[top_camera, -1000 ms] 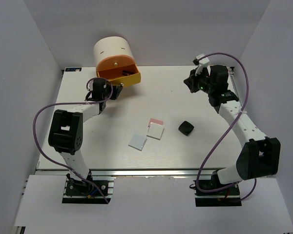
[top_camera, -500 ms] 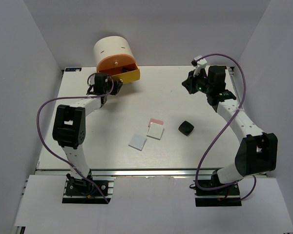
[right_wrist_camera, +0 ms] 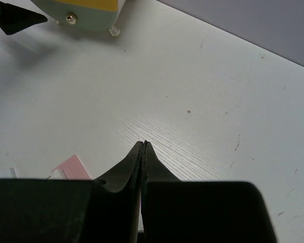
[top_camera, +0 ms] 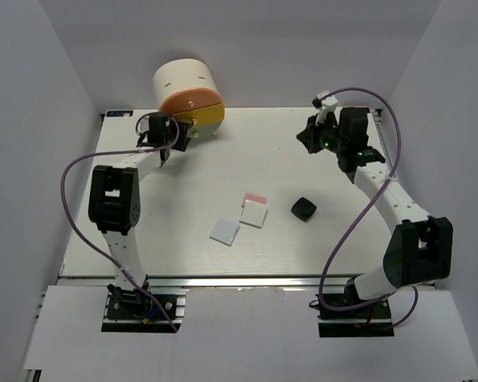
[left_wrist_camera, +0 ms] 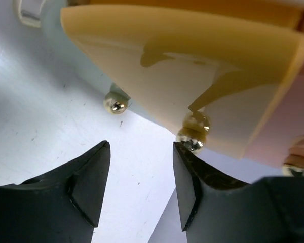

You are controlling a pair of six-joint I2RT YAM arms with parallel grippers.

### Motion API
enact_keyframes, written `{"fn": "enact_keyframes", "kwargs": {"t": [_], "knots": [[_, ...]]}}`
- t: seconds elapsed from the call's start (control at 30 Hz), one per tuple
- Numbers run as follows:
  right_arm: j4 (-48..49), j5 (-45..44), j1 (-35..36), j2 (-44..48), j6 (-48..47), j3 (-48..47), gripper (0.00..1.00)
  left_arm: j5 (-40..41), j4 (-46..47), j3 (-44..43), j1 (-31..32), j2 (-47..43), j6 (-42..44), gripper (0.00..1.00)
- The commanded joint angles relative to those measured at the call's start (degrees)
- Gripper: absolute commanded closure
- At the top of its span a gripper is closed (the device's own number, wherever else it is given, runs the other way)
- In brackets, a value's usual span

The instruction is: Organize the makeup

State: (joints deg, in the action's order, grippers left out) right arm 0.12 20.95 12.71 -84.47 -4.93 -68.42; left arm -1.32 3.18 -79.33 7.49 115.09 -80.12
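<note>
Four makeup pieces lie together near the middle of the white table (top_camera: 191, 179): a white square (top_camera: 225, 231) nearest the arm bases, a second white square (top_camera: 254, 214) just beyond it and a little to the right, a pink square (top_camera: 256, 197) partly tucked under that second one's far edge, and a black rounded-square compact (top_camera: 303, 209) just to their right, apart from them. The right wrist camera catches the pink square (right_wrist_camera: 71, 167) at its lower left. The right gripper (top_camera: 309, 135) hangs over the far right part of the table, well apart from the pieces, and the right wrist view shows the right gripper (right_wrist_camera: 143, 147) with its two fingers pressed together on nothing. At the far left corner stands the big cream cylinder (top_camera: 183, 78), with its orange drawer front (top_camera: 190, 106) and yellow drawer front (top_camera: 209, 119) facing the table. The left gripper (top_camera: 179, 137) sits right at that yellow front; in its wrist view the left gripper (left_wrist_camera: 140, 152) has its fingers spread apart and holding nothing, with a brass knob (left_wrist_camera: 193, 132) on the pale yellow front just at the tip of the finger on the picture's right, and a second brass knob (left_wrist_camera: 115, 104) further off above the other finger.
</note>
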Motion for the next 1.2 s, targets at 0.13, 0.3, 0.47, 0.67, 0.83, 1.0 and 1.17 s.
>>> {"fn": "enact_keyframes", "kwargs": {"t": [0.13, 0.3, 0.47, 0.67, 0.83, 1.0, 1.17], "knots": [[1.73, -0.12, -0.32, 1.94, -0.78, 0.39, 1.0, 0.53, 3.5, -3.9, -1.07, -0.3, 0.66, 0.31], [1.81, -0.12, -0.41, 2.02, -1.05, 0.4, 1.0, -0.78, 3.94, -4.35, -1.16, 0.4, 0.84, 0.32], [1.73, 0.06, -0.58, 2.2, -1.05, 0.92, 1.0, -3.59, 8.93, 0.13, -1.16, -1.44, 1.28, 0.47], [1.99, -0.12, -0.58, 2.55, -0.96, 1.89, 1.0, -4.22, 9.13, 6.2, -1.16, -4.69, 2.16, 0.77], [2.08, 0.06, -0.58, 2.38, -1.05, 1.71, 1.0, -3.07, 8.16, 5.42, -1.25, -3.91, 1.98, 0.96], [2.08, -0.12, -0.76, 2.64, -1.05, 1.98, 1.0, -2.98, 6.93, 2.17, -1.25, -0.84, 1.28, 0.95], [2.25, -0.38, -0.93, 2.99, -0.96, 2.68, 1.0, -3.86, 6.84, 0.32, -1.25, 2.07, 0.93, 0.65]]}}
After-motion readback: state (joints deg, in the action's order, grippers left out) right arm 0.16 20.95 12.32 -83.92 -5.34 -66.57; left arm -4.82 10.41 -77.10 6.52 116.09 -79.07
